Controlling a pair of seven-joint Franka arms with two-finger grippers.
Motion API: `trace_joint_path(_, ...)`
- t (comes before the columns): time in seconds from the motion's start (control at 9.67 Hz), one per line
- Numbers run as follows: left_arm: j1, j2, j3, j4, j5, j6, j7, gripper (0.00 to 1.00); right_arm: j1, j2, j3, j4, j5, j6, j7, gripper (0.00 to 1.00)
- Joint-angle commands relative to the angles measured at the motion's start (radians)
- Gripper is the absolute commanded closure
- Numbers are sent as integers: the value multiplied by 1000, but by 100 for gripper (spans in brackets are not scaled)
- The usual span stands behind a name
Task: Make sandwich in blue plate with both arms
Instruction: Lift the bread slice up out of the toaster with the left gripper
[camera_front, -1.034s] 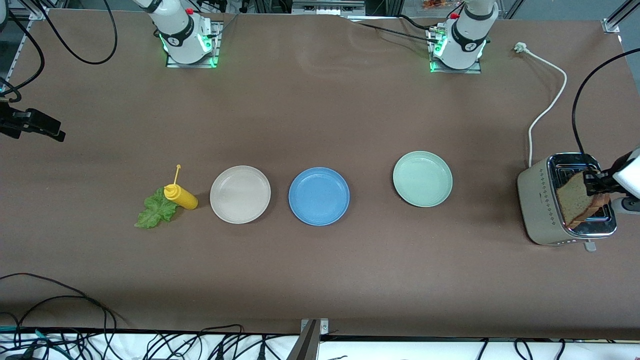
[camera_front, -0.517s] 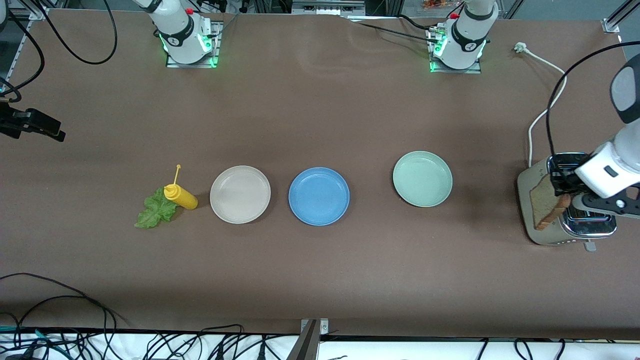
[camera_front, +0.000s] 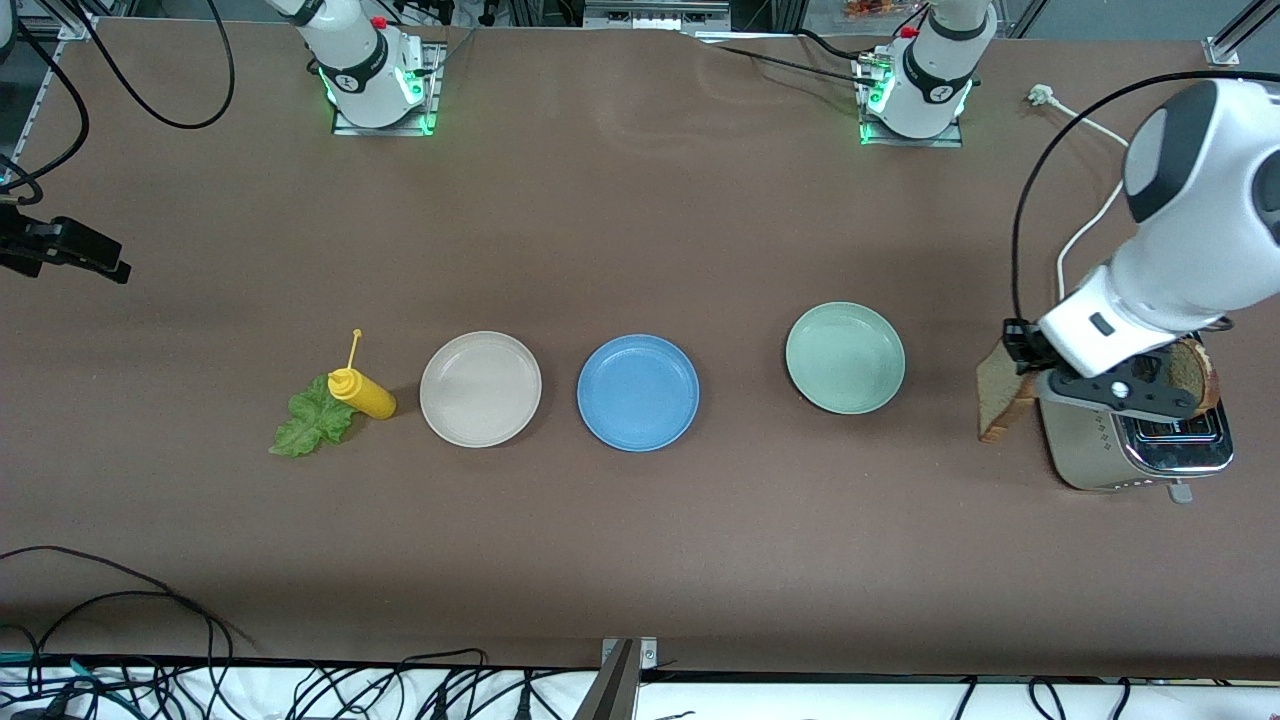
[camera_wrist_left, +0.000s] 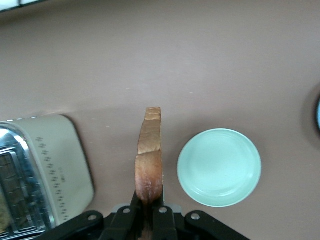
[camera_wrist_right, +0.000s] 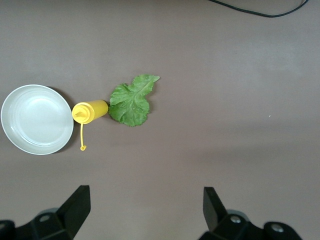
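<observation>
Bread slice (camera_front: 997, 398) is hanging on edge in the left end effector (camera_wrist_left: 148, 212), whose fingers are clenching its upper crust, over the counter (camera_front: 640, 560) between the toaster (camera_front: 1090, 440) and the pale green plate (camera_front: 845, 358). A second slice (camera_front: 1190, 372) is sitting in the toaster. The blue plate (camera_front: 638, 392) is lying between the green and beige plate (camera_front: 480, 388). The lettuce leaf (camera_front: 308, 422) is touching the mustard bottle (camera_front: 362, 392). The right end effector (camera_wrist_right: 145, 207) is waiting, fingers spread, over the counter near the lettuce.
</observation>
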Motion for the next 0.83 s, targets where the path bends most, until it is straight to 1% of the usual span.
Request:
trace_joint_path(0.0, 2, 46, -124, 0, -8, -8, -186, 100, 0, -3, 2, 12, -13, -15, -4, 0)
trace_joint_path(0.31, 0, 144, -257, 9, -2, 1, -349, 100, 0, -3, 0, 12, -13, -17, -5, 0)
trace_joint_path(0.41, -5, 167, -288, 9, 2, 24, -382, 100, -2, -4, 0, 12, -15, -17, -5, 0)
trace_joint_path(0.52, -17, 195, -293, 9, -2, 89, -393, 100, -2, -4, 0, 12, -13, -17, -5, 0)
trace_joint_path(0.62, -56, 218, -294, 9, -2, 135, -437, 100, -3, -6, 0, 12, -13, -17, -7, 0)
trace_joint_path(0.72, -66, 244, -317, 9, -2, 165, -469, 100, -3, -6, 0, 12, -13, -17, -7, 0)
